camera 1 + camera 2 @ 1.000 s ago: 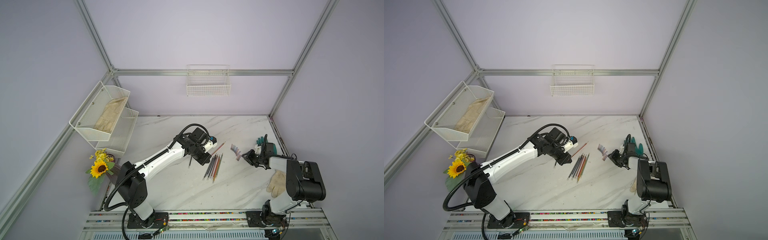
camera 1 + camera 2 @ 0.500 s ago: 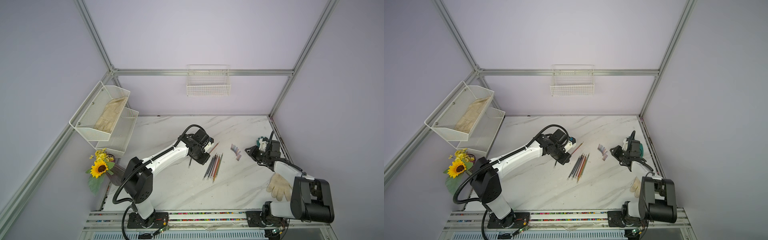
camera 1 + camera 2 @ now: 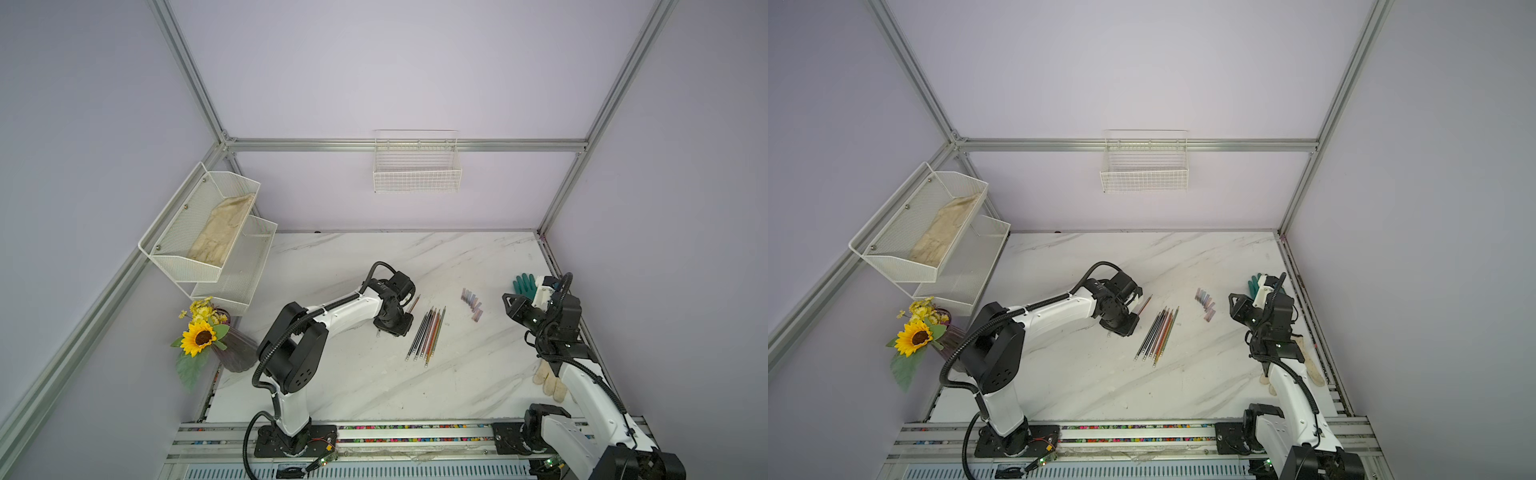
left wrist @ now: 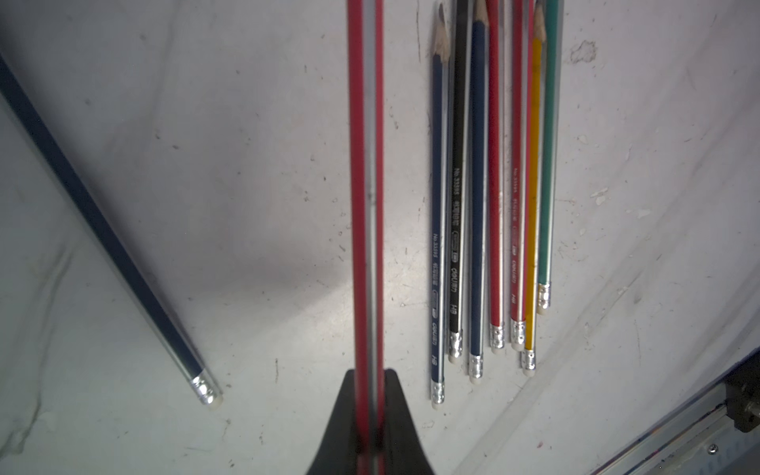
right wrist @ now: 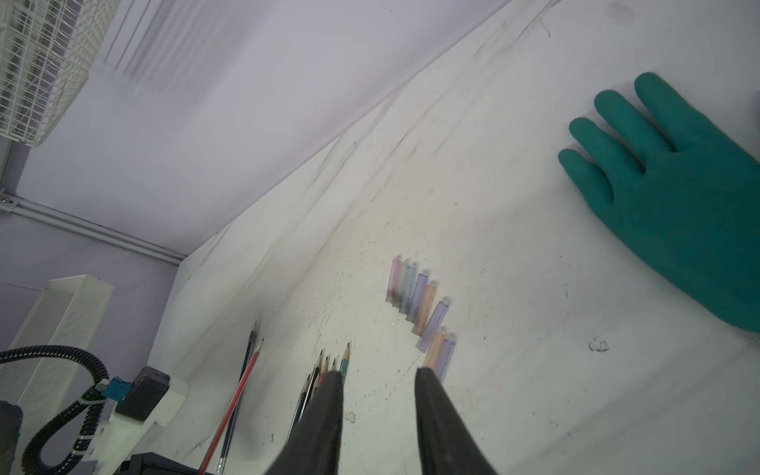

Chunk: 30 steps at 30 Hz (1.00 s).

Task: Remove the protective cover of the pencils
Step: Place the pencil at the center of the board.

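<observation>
Lavender walls close round a marble tabletop point(image 3: 374, 395). In both top views the left gripper point(image 3: 406, 316) sits just beside the row of pencils point(image 3: 428, 332). A red pencil point(image 3: 414, 302) sticks out of it toward the back wall. The pulled-off caps point(image 3: 472, 305) lie in a short line between that row and the right gripper point(image 3: 512, 306), which is near a green glove point(image 3: 524, 284).

The left wrist view shows the jaws pressed together on the red pencil point(image 4: 366, 185), whose gripped end is hidden. Its shaft runs roughly parallel to the row on the marble. A lone dark blue pencil point(image 4: 103, 230) lies slanted on the other side.

From the right wrist, the fingers point(image 5: 329, 395) stand spread and empty, with the caps point(image 5: 419, 304) just beyond one tip. The red pencil's point looks bare.

So the step in hand is probably laying this pencil down with the rest. To do it well, lower it until it is nearly flat on the marble and keep it parallel to the row and just clear of it. Then part the jaws slowly, so it neither rolls nor knocks its neighbours.
</observation>
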Tool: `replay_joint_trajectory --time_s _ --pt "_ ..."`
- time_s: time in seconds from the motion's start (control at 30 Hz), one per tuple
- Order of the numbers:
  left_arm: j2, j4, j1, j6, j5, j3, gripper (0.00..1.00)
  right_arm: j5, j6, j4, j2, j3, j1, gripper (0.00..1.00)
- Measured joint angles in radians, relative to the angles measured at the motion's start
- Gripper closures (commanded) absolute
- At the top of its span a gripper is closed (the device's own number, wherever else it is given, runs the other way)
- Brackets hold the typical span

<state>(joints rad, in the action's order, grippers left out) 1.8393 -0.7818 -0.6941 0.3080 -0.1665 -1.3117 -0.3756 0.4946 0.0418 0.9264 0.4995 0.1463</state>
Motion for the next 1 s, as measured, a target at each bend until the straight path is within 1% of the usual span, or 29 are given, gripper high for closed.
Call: replay_joint_trajectory --time_s 0.03,0.13,0.17,0.33,0.53,1.0 --pt "0.006 0.013 0.0 0.011 -0.01 0.01 0.93 -0.001 -0.001 0.004 0.006 -0.001 0.0 0.66" --pt "0.015 0.053 0.0 0.035 -0.032 0.043 0.87 -0.003 -0.002 0.013 0.008 -0.001 0.0 0.66" --pt "0.015 0.065 0.0 0.048 -0.039 0.056 0.86 -0.004 -0.003 0.013 0.006 -0.001 0.0 0.66" --pt "0.015 0.113 0.0 0.079 -0.055 0.093 0.85 -0.004 -0.003 0.013 0.006 -0.001 0.0 0.66" --pt "0.015 0.148 0.0 0.101 -0.068 0.097 0.85 -0.004 -0.003 0.014 0.006 -0.001 0.0 0.66" --pt "0.012 0.163 0.0 0.101 -0.08 0.097 0.86 -0.004 -0.003 0.015 0.008 -0.001 0.0 0.66"
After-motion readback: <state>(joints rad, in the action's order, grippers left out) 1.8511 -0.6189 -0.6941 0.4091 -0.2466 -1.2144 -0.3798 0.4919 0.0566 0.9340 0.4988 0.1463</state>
